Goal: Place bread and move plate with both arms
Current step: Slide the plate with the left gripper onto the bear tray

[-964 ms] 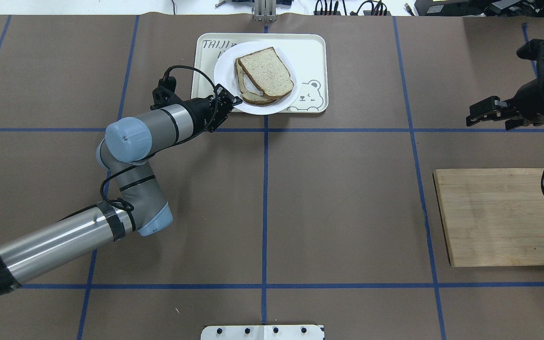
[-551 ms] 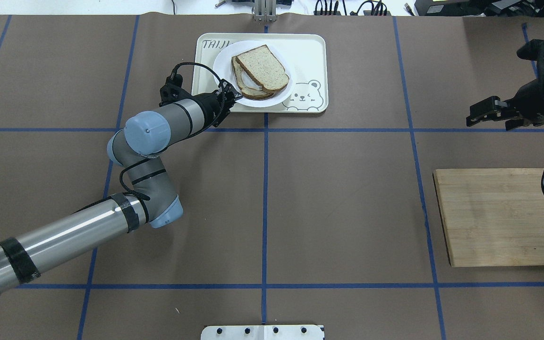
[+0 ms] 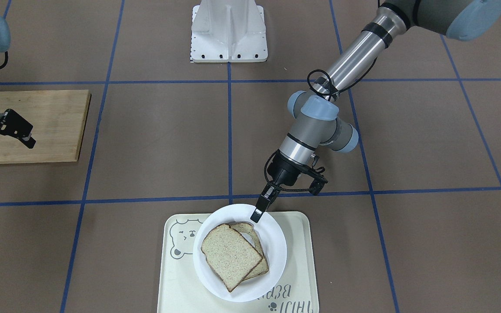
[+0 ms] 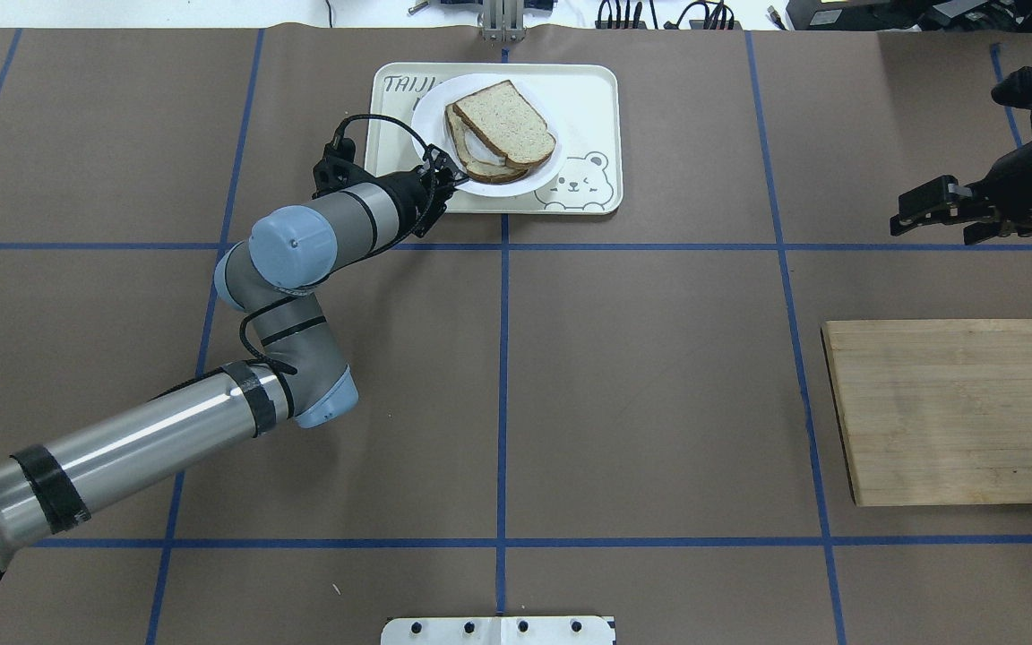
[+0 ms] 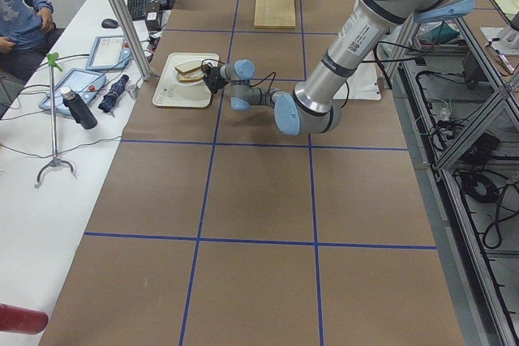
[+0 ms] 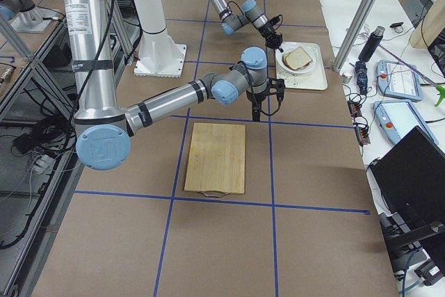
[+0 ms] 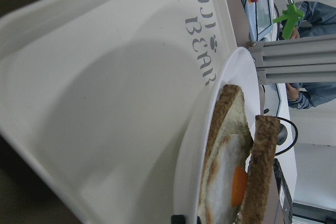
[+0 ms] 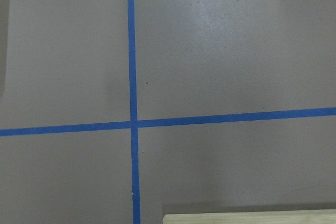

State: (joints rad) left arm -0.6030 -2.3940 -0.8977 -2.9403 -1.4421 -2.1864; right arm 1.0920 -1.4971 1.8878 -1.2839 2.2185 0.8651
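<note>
Overhead exterior: plate (image 4: 426, 119) has sunk lower over the tray (image 4: 589, 116), slightly farther away.
Left hand (image 4: 450, 176) stays pinched on its rim, bread (image 4: 505, 124) on top; right hand (image 4: 928, 215) waits parted, empty. Release looks next.

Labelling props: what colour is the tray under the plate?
The tray is cream with a grey bear drawing; clearest in the front-facing view.

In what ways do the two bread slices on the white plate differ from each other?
The top slice is plain; the lower slice carries a fried egg. The top slice shows fully, while the lower slice is mostly covered. Both have dark crusts and lie on the plate.
</note>
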